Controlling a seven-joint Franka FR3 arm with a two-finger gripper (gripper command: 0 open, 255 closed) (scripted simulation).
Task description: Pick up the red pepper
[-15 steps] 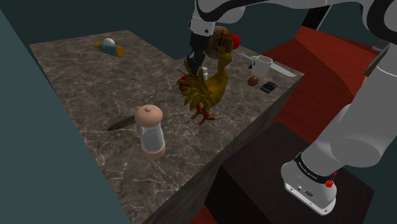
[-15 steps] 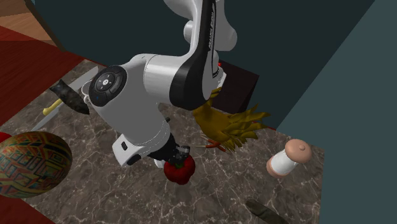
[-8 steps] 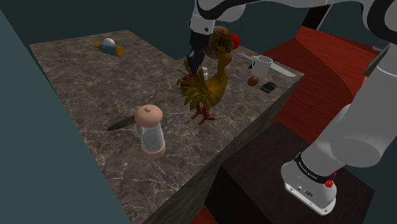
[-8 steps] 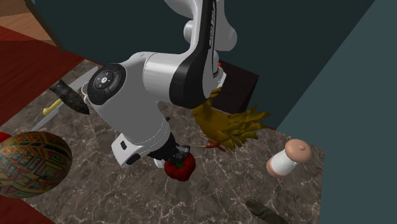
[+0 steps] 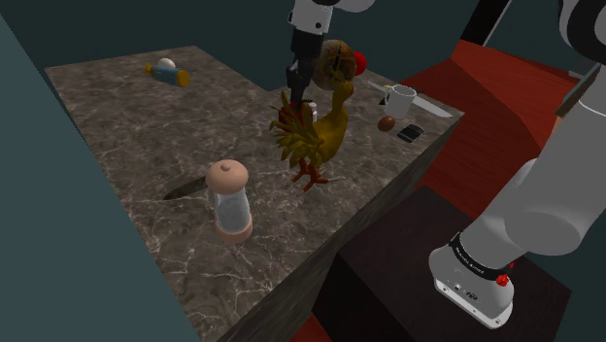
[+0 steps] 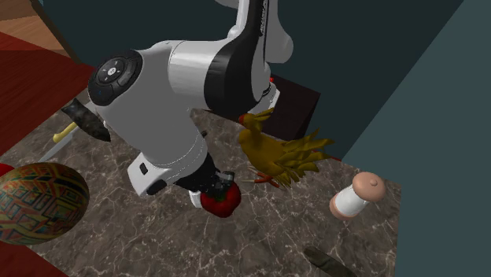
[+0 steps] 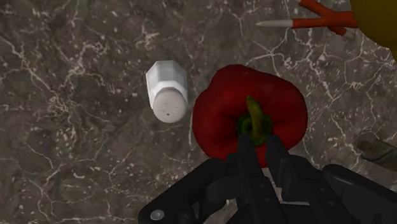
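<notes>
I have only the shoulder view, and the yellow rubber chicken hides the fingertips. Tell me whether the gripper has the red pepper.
Observer: In the wrist view, the all-black gripper is shut on the green stem of the glossy red bell pepper.
Operator: Report what stands near it.
Observer: A small white faceted shaker stands close beside the pepper, on the side away from the yellow rubber chicken.
Operator: Give me the chicken's clearance.
Observer: In the second exterior view, the chicken's orange feet stop short of the pepper. The dark marble tabletop shows between them.
</notes>
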